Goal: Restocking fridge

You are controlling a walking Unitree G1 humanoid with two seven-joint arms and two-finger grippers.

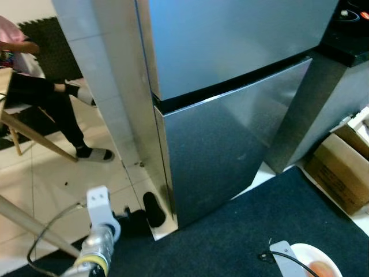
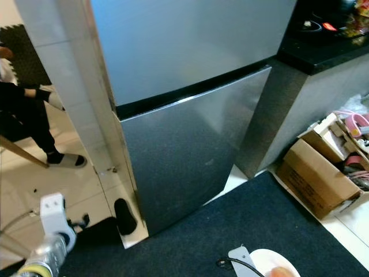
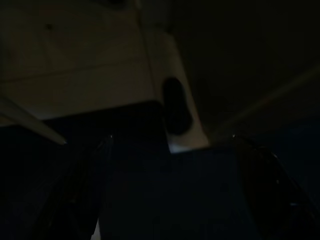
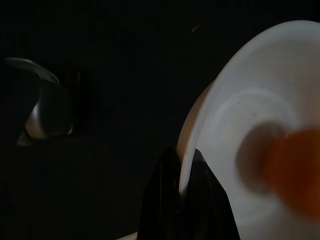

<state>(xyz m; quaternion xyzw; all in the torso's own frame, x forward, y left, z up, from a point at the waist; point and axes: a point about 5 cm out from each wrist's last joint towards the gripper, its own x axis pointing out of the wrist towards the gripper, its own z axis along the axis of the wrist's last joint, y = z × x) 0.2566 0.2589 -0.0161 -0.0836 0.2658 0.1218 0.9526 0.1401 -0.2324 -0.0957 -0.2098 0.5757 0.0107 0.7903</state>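
Tall grey steel fridge [image 1: 230, 115] ahead, both doors closed. Right gripper [image 4: 187, 172] – jaws clamped on rim of white round plate [image 4: 240, 130] carrying orange food [image 4: 295, 170], low at right. Plate rigid, smooth, fragile – keep level, rim hold slips easily. Left gripper [image 1: 151, 209] near fridge base; jaws apart.

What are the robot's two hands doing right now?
Left tool: low by the closed grey fridge; open or closed cannot be told.
Right tool: closed on the round white plate.

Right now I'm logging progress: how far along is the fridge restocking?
Early. Done: the right gripper is shut on a white plate carrying orange food, facing the fridge. Left arm moves low. Left: both fridge doors are closed, so opening one and placing the plate inside.
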